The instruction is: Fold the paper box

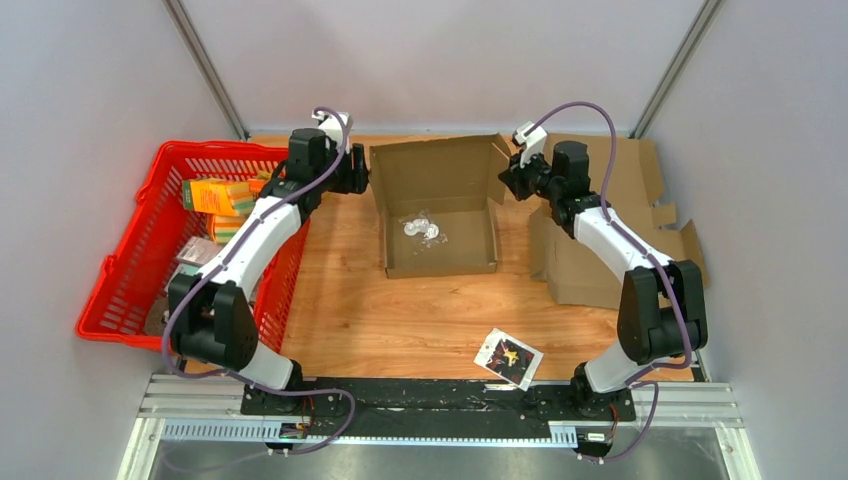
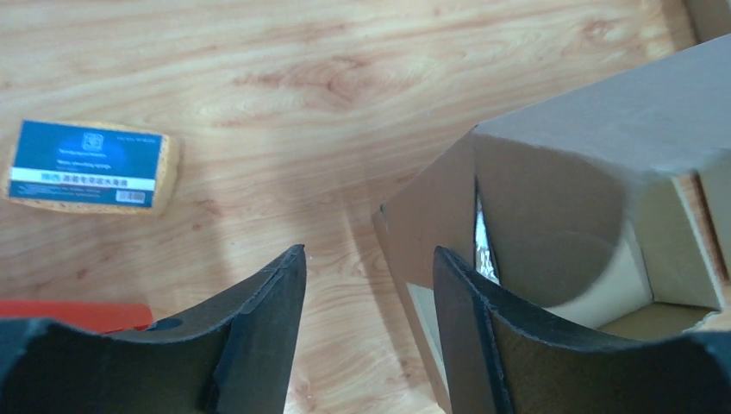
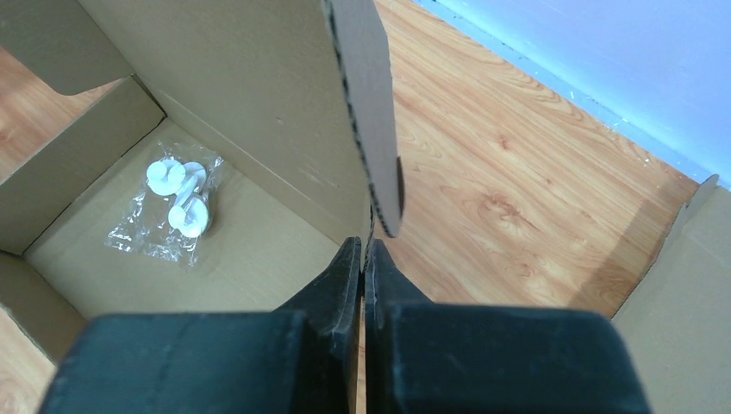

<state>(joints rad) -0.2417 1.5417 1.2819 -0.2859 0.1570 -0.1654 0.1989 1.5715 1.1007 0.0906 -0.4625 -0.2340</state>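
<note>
Left hand (image 2: 366, 254) – fingers apart, empty, at paper box (image 2: 569, 138) corner. Right hand (image 3: 362, 246) – fingers together, tips at flap (image 3: 366, 103) edge.

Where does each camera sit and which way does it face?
Top external: above and behind the arms, looking down on the table; both arms show, left gripper and right gripper beside the cardboard box.
Left wrist: looking down past its open fingers at a box corner and a blue-labelled sponge.
Right wrist: looking past its shut fingers into the box.
Shared: the bag of white parts shows in top and right wrist views.
</note>
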